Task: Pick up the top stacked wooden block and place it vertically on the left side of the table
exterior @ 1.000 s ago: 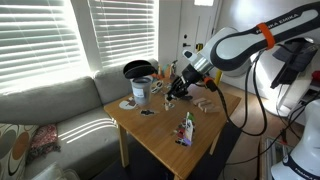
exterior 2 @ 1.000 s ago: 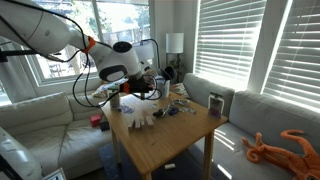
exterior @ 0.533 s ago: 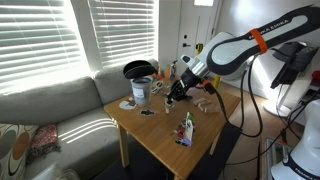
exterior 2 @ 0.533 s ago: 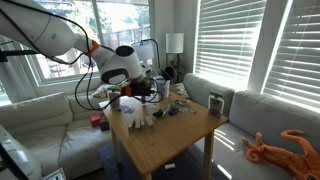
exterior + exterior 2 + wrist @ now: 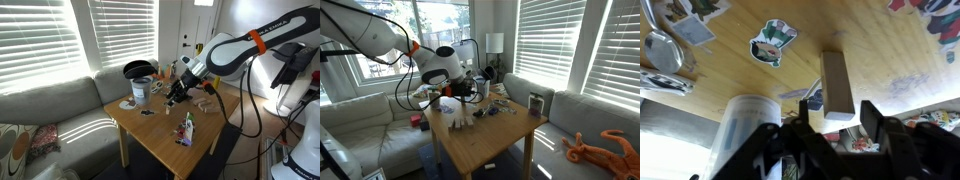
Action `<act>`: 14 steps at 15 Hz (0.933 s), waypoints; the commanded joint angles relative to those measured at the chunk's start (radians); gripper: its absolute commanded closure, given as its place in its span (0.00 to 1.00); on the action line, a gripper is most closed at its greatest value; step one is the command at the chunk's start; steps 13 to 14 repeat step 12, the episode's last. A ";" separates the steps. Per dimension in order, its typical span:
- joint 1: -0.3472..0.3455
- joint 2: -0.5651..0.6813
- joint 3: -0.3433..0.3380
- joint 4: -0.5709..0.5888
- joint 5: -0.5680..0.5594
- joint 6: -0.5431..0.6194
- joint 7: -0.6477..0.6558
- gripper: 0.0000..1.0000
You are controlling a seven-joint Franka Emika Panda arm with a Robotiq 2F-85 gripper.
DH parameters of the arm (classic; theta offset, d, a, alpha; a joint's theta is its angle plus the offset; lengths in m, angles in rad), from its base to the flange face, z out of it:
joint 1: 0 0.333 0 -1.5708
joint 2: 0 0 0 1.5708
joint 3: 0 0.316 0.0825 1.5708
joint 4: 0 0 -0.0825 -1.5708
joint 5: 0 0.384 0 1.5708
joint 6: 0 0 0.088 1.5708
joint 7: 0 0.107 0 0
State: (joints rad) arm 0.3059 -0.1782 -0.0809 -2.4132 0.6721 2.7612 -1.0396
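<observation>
Grey sofa [image 5: 60, 112]: set along the blinded windows, just beside the worktop.

Worktop [image 5: 165, 142]: square, light-brown wood on slim legs. Clutter gathered toward the end under the robot in both exterior views.

Arm [image 5: 240, 45]: white with an orange band, bent downward over the cluttered end of the worktop. Also logged in an exterior view [image 5: 365, 35], reaching in from the window side.

Black bowl [image 5: 138, 69]: perched on a pale tin [image 5: 141, 92], near the worktop corner closest to the sofa.

White cylinder [image 5: 745, 135]: upright on the worktop, just beside one finger in the wrist view.

Fingers [image 5: 883, 135]: spread apart, held low over the worktop, one on each side of the block's near end. A gap shows on both sides. No grip in place.

Wooden block [image 5: 837, 85]: pale, oblong, standing on end, long axis pointing away from the wrist camera, near end between the fingers. Resting directly on the worktop. Small but visible in the exterior views.

Sticker [image 5: 772, 42]: green and white, flat on the worktop, well apart from the block.
</observation>
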 commanded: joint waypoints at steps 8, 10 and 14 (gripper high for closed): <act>-0.082 -0.170 0.023 0.080 -0.158 -0.277 0.179 0.00; -0.023 -0.243 -0.038 0.127 -0.063 -0.430 0.057 0.00; -0.056 -0.198 -0.003 0.126 -0.091 -0.374 0.097 0.00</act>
